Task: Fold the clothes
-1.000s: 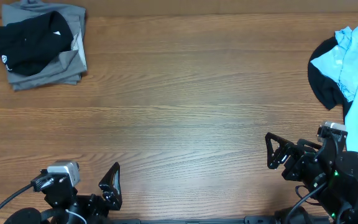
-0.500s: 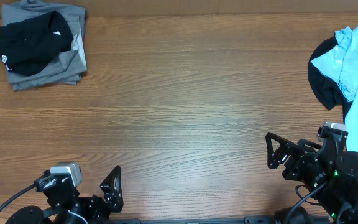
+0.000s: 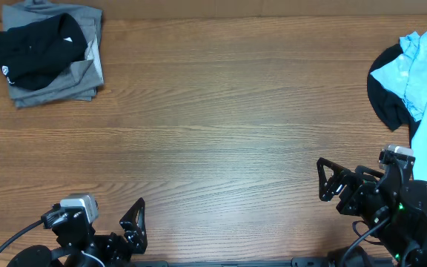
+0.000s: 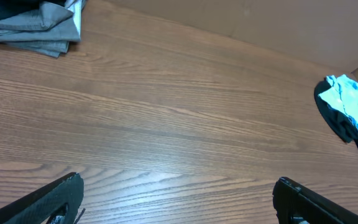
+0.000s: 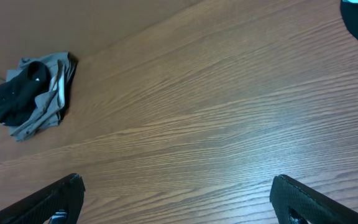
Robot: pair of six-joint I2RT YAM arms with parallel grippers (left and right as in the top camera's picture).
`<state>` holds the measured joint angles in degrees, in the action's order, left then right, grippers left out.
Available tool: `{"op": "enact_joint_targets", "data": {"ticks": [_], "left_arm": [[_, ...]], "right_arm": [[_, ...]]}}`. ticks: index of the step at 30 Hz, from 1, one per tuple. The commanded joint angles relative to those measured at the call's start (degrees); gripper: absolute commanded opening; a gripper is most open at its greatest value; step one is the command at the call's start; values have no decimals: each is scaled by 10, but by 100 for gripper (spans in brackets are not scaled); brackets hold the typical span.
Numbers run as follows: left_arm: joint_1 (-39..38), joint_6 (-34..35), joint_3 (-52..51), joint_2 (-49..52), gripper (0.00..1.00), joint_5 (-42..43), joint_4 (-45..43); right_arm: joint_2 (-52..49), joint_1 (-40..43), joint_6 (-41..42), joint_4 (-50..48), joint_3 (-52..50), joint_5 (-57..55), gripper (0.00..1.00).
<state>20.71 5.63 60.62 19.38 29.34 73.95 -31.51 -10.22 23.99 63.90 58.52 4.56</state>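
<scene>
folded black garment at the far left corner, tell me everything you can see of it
The folded black garment is soft, plain dark fabric in a compact bundle. A tiny white round mark shows near its left edge, a sliver of white near its right. It lies on a folded grey garment, which rests on the wooden table; nothing else touches it.

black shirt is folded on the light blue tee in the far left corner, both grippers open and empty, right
No: the black shirt sits on the grey trousers, as the overhead view shows; the light blue tee lies at the right edge. The rest is right.
</scene>
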Motion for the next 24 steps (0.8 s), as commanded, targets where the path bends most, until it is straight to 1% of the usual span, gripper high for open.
{"op": "enact_joint_targets", "data": {"ticks": [1, 3, 6, 8, 11, 13, 14, 16, 17, 18, 21, 24], "left_arm": [[-1, 4, -4, -3, 100, -4, 0], [-1, 4, -4, -3, 100, -4, 0], [-1, 4, -4, -3, 100, -4, 0], [-1, 4, -4, -3, 100, -4, 0], [-1, 4, -4, -3, 100, -4, 0], [-1, 4, -4, -3, 100, -4, 0], [-1, 4, -4, -3, 100, -4, 0], [-1, 4, -4, -3, 100, -4, 0], [-1, 4, -4, -3, 100, -4, 0], [-1, 4, -4, -3, 100, -4, 0], [-1, 4, -4, -3, 100, -4, 0], [-1, 4, -4, -3, 100, -4, 0]], "right_arm": [[3, 2, 0, -9, -9, -20, 100], [5, 2, -6, -31, -31, -37, 100], [27, 2, -45, -106, -91, -35, 100], [59, 2, -60, -180, -155, -34, 100], [109, 5, -61, -289, -255, -34, 100], [143, 7, -61, -380, -336, -34, 100], [149, 9, -61, -401, -353, -34, 100], [167, 15, -60, -478, -410, -34, 100], [178, 20, -60, -539, -452, -34, 100], [182, 22, -60, -575, -475, -34, 100], [193, 27, -61, -632, -519, -34, 100], [213, 38, -61, -643, -543, -35, 100]]}}
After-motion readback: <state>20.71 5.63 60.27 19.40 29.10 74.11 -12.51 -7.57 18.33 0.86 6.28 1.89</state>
